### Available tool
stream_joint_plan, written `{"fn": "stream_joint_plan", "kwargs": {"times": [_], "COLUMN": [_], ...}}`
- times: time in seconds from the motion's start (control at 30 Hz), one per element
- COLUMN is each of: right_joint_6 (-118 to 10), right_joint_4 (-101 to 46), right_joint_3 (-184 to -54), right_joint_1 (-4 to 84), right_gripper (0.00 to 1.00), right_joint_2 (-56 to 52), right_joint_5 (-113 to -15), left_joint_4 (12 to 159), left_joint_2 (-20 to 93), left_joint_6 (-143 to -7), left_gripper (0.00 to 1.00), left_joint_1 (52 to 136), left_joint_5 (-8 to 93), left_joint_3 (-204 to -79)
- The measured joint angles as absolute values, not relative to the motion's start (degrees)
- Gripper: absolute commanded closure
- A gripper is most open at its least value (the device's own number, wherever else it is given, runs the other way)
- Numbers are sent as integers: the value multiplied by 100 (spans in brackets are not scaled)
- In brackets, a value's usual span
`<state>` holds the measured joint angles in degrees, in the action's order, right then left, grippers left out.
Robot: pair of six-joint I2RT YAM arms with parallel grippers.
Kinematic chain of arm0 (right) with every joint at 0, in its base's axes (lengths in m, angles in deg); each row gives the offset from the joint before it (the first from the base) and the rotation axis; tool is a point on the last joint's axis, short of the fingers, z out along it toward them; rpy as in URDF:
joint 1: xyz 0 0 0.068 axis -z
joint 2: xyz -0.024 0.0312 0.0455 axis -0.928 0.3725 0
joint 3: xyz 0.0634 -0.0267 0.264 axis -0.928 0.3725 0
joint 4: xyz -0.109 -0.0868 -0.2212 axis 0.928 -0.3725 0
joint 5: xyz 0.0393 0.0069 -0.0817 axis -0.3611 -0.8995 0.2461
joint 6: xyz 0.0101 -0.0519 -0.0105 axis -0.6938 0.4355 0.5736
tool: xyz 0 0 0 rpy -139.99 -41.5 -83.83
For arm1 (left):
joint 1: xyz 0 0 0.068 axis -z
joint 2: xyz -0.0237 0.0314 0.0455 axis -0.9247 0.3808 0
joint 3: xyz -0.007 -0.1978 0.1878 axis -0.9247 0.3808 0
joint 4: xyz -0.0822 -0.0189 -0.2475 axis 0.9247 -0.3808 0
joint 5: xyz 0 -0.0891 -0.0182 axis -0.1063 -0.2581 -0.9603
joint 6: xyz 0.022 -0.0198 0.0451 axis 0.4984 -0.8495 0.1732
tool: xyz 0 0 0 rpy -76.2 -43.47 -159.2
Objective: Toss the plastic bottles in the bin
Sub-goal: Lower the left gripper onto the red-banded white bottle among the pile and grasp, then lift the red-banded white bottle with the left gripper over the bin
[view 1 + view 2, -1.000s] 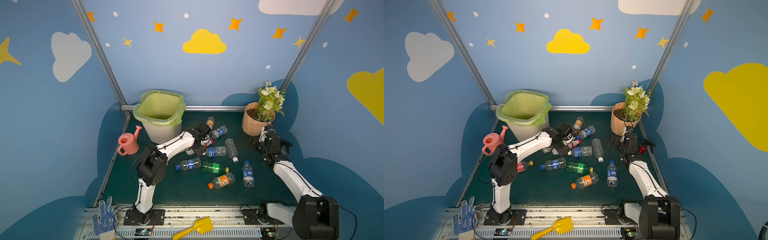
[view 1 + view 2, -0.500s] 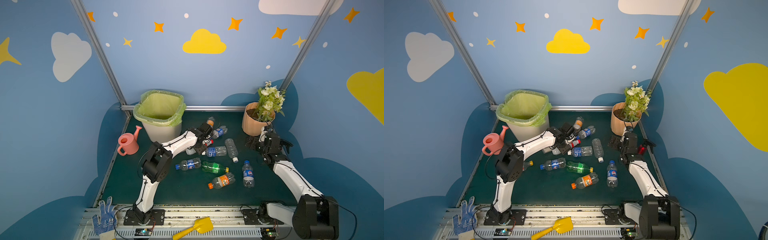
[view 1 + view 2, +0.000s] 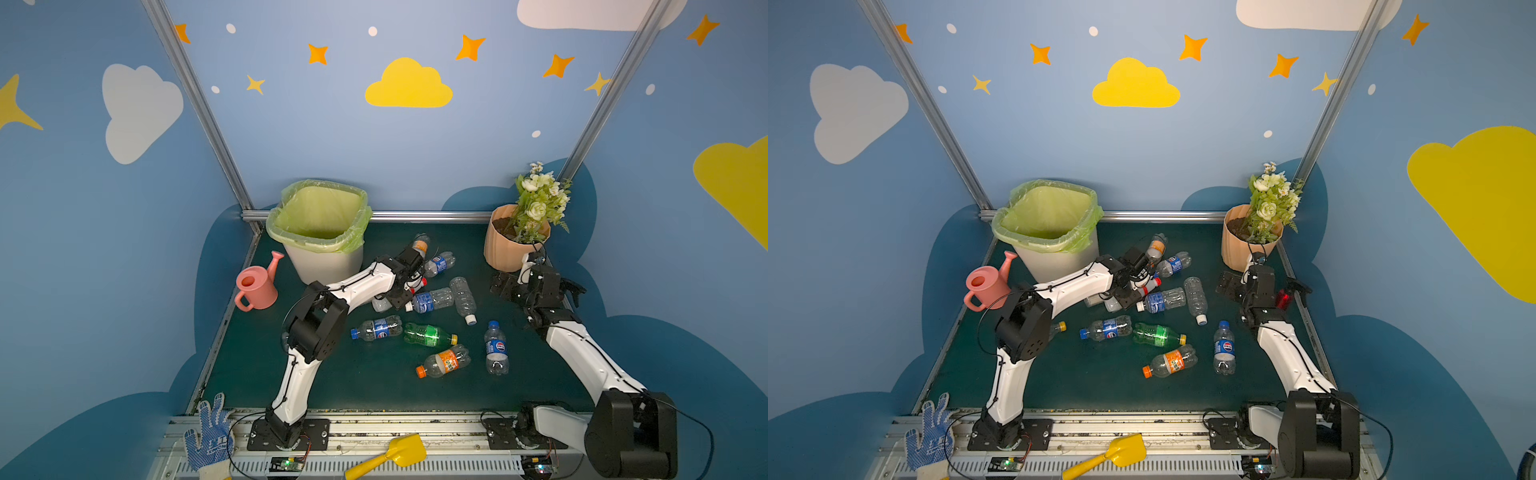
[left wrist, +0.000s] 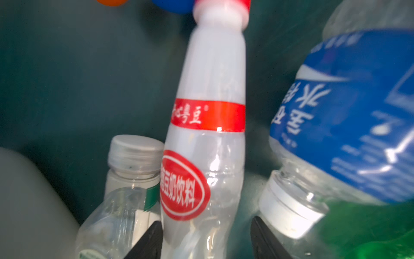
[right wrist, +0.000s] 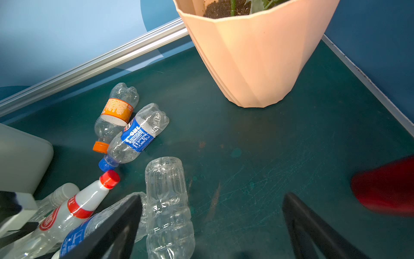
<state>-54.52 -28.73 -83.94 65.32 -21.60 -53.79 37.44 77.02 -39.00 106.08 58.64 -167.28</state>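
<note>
The left gripper (image 4: pixel 205 220) is straddling the red-capped bottle (image 4: pixel 208 139), jaws narrow but not yet pinching, ready for the bin (image 3: pixel 328 266) in the back-left corner of the tabletop (image 3: pixel 374 390). The right gripper (image 5: pixel 212 196) is hanging wide, empty.

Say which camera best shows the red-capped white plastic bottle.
Left wrist view: the white plastic bottle fills it, label readable. Right wrist view shows it smaller; both top views, barely its red cap.
</note>
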Motion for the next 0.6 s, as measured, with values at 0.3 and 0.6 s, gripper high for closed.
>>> {"fn": "stream_joint_plan", "kwargs": {"times": [0.3, 0.6], "right_joint_6": [-5452, -5444], "right_joint_4": [-2893, -2901], "right_joint_3": [-8394, -8385], "right_joint_1": [6532, 6532], "right_gripper": [3, 3], "right_joint_2": [-2147, -2149], "right_joint_5": [-5372, -5307], "left_joint_4": [3766, 3801], "left_joint_2": [7855, 7855], "left_joint_6": [-3885, -3907], "left_gripper": [42, 50], "left_joint_1": [10597, 10590], "left_joint_5": [5755, 5604], "left_joint_3": [-16728, -16728]}}
